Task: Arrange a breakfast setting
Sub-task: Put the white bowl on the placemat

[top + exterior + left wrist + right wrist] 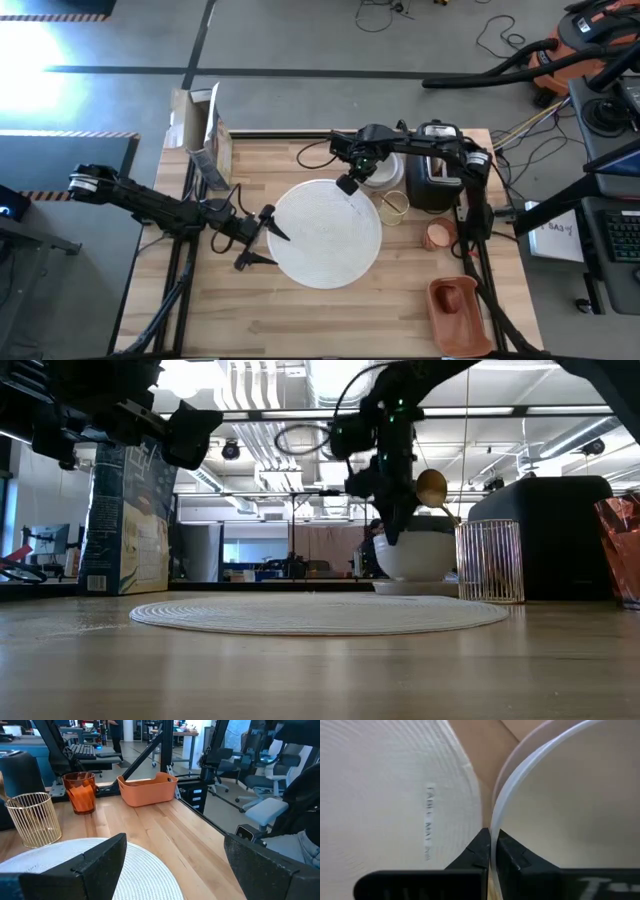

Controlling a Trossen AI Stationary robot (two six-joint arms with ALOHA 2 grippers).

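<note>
A small white bowl [383,170] stands at the table's far side beside a black toaster, with a gold spoon [432,488] sticking up out of the gold wire cup next to it. In the low view the bowl [415,555] rests on a flat white dish [440,588]. My right gripper [349,184] is shut on the bowl's rim. A round white woven table mat [322,235] lies mid-table. My left gripper [262,238] hovers open and empty at the mat's left edge. A red-orange cup [438,235] stands right of the mat. Toast, red fruit and clear glass do not show. My right gripper pinches the bowl's thin white rim [493,822] on the side facing the mat, one finger inside the bowl and one outside. The fingers come down from above. The bowl stands upright, its base on the flat dish.
A black toaster [433,180] stands right of the bowl. A gold wire cup [393,207] stands at the mat's right edge. An orange basket [458,312] sits at the near right corner and a cardboard box [200,130] at the far left.
</note>
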